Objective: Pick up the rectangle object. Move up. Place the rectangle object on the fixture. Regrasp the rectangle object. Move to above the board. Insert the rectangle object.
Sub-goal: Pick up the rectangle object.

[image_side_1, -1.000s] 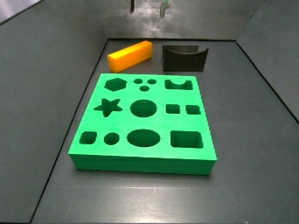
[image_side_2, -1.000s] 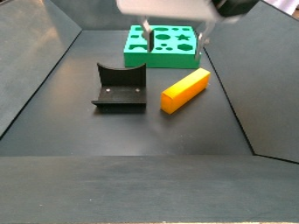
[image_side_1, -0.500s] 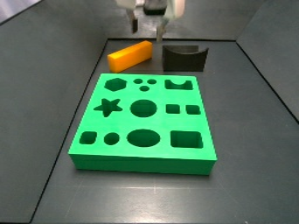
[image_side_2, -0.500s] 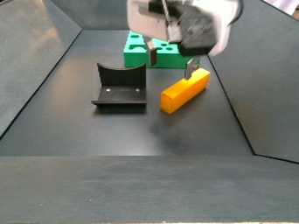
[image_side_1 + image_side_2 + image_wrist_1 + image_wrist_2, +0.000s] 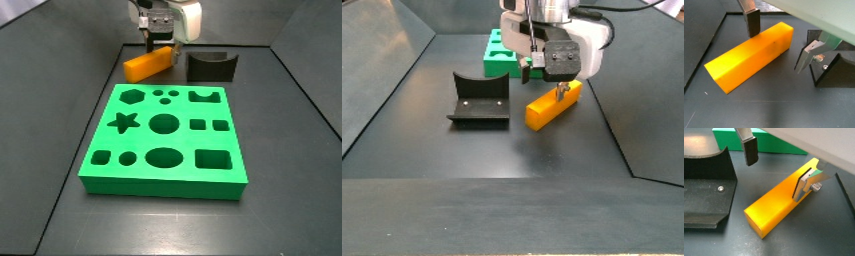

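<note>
The rectangle object [image 5: 147, 65] is a long orange-yellow block lying flat on the dark floor, between the board and the back wall. It also shows as the block [image 5: 552, 106] and fills both wrist views [image 5: 747, 57] [image 5: 774, 210]. My gripper [image 5: 160, 46] [image 5: 551, 80] is low over the block's end and open. Its fingers [image 5: 753, 22] stand on either side of that end with gaps showing. The dark fixture [image 5: 211, 66] [image 5: 477, 98] stands beside the block. The green board [image 5: 164, 140] lies flat with its shaped holes facing up.
The floor is a dark tray with sloping walls [image 5: 301, 90] on both sides. In a wrist view the fixture [image 5: 704, 188] lies close beside the fingers and the board's edge [image 5: 777, 143] is behind them.
The gripper has come down from high above to the block's level, and its open fingers now straddle the block's end. The block, fixture and board have not moved.
</note>
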Tool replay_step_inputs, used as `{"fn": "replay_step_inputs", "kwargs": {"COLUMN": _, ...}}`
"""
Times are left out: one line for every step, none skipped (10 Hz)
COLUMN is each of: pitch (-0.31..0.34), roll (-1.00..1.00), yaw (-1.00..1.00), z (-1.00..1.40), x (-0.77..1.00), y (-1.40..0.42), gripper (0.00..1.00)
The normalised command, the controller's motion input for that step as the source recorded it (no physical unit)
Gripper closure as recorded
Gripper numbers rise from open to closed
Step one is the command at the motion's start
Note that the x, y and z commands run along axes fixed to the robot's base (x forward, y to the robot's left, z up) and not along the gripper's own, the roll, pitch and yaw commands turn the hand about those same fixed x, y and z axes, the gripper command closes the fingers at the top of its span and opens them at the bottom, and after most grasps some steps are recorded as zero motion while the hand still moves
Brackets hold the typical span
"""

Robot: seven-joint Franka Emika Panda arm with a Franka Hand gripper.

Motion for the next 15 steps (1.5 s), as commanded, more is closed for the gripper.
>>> {"fn": "replay_step_inputs", "kwargs": {"pitch": 0.063, "roll": 0.0, "yaw": 0.0, "z": 0.43, "x": 0.0, "y": 0.0, "gripper": 0.0}}
{"fn": "replay_step_inputs", "kwargs": {"pitch": 0.051, "roll": 0.06, "yaw": 0.08, "z": 0.31, "x": -0.04, "y": 0.0, "gripper": 0.0}}
{"fn": "replay_step_inputs", "kwargs": {"pitch": 0.0, "roll": 0.05, "yaw": 0.07, "z": -0.02, "x": -0.03, "y": 0.05, "gripper": 0.0}}
{"fn": "replay_step_inputs", "kwargs": {"pitch": -0.076, "roll": 0.11, "yaw": 0.03, "z": -0.8, "x": -0.01, "y": 0.07, "gripper": 0.0}}
{"fn": "replay_step_inputs", "kwargs": {"pitch": -0.103, "roll": 0.15, "yaw": 0.01, "z": -0.92, "x": -0.05, "y": 0.05, "gripper": 0.0}}
{"fn": "replay_step_inputs", "kwargs": {"pitch": -0.074, "roll": 0.12, "yaw": 0.01, "z": -0.75, "x": -0.1, "y": 0.07, "gripper": 0.0}}
{"fn": "replay_step_inputs", "kwargs": {"pitch": -0.044, "roll": 0.0, "yaw": 0.0, "z": -0.38, "x": -0.22, "y": 0.2, "gripper": 0.0}}
{"fn": "replay_step_inputs", "kwargs": {"pitch": -0.067, "roll": -0.09, "yaw": 0.0, "z": -0.09, "x": -0.26, "y": 0.14, "gripper": 0.0}}
{"fn": "replay_step_inputs", "kwargs": {"pitch": -0.153, "roll": -0.17, "yaw": 0.0, "z": 0.0, "x": -0.5, "y": 0.2, "gripper": 0.0}}
{"fn": "replay_step_inputs", "kwargs": {"pitch": -0.131, "roll": -0.11, "yaw": 0.0, "z": 0.0, "x": -0.25, "y": 0.02, "gripper": 0.0}}
{"fn": "replay_step_inputs", "kwargs": {"pitch": 0.0, "roll": 0.0, "yaw": 0.0, "z": 0.0, "x": 0.0, "y": 0.0, "gripper": 1.0}}
{"fn": "replay_step_inputs", "kwargs": {"pitch": 0.0, "roll": 0.0, "yaw": 0.0, "z": 0.0, "x": 0.0, "y": 0.0, "gripper": 1.0}}
{"fn": "replay_step_inputs", "kwargs": {"pitch": 0.0, "roll": 0.0, "yaw": 0.0, "z": 0.0, "x": 0.0, "y": 0.0, "gripper": 1.0}}
{"fn": "replay_step_inputs", "kwargs": {"pitch": 0.0, "roll": 0.0, "yaw": 0.0, "z": 0.0, "x": 0.0, "y": 0.0, "gripper": 1.0}}
{"fn": "replay_step_inputs", "kwargs": {"pitch": 0.0, "roll": 0.0, "yaw": 0.0, "z": 0.0, "x": 0.0, "y": 0.0, "gripper": 1.0}}
